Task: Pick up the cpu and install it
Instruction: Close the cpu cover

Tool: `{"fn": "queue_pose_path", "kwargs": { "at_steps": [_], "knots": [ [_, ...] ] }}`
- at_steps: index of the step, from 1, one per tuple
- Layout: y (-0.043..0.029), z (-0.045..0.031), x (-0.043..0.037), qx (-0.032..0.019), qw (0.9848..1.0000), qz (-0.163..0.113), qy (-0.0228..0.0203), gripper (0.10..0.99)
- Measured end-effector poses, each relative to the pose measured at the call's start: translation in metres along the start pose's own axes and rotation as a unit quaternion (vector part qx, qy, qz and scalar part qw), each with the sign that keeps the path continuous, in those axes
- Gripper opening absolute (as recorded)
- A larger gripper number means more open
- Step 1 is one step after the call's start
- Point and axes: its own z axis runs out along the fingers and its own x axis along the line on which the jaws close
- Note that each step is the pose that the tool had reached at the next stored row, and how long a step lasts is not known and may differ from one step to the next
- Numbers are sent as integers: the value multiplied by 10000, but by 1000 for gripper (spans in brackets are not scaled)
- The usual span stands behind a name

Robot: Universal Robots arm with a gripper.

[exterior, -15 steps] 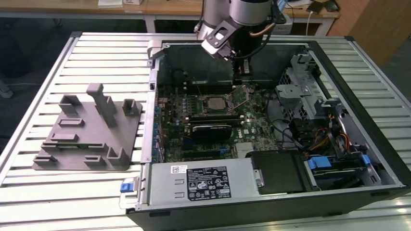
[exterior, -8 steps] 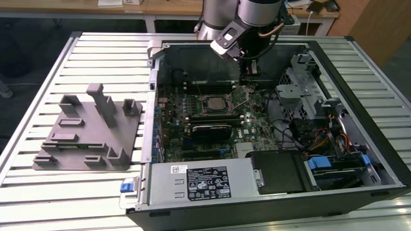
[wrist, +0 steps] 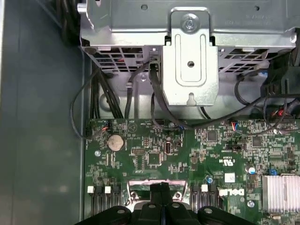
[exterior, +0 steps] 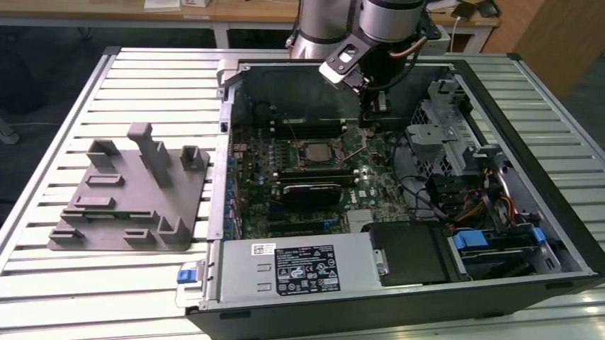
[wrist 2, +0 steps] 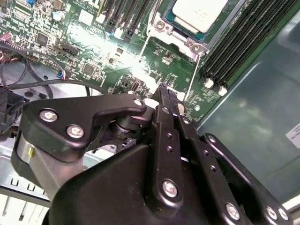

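The cpu (wrist 2: 197,11), a silvery square plate, lies flat in its socket on the green motherboard (wrist 2: 93,56) inside the open computer case; in the exterior view the cpu (exterior: 312,151) sits at the board's middle. My gripper (exterior: 372,119) hangs inside the case just to the exterior view's right of the socket. In both wrist views its black fingers are pressed together with nothing between them, and the gripper (wrist 2: 164,90) ends just above the board beside the thin metal socket lever (wrist 2: 196,70). The gripper (wrist: 161,187) stands over the board beyond the socket frame's edge.
Memory slots (wrist 2: 243,42) run beside the socket. A metal drive cage (wrist: 190,51) and cable bundles (exterior: 444,195) crowd the case's side at the exterior view's right. A power supply (exterior: 293,268) fills the near end. A grey fixture (exterior: 132,191) stands on the table.
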Motion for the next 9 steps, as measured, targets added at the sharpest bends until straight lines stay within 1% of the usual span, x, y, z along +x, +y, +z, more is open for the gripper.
{"fn": "queue_pose_path", "kwargs": {
  "at_steps": [1,9],
  "knots": [
    [5,7,0,0,10000,0,-5,106],
    [157,71,-1,0,10000,-2,-40,106]
  ]
}}
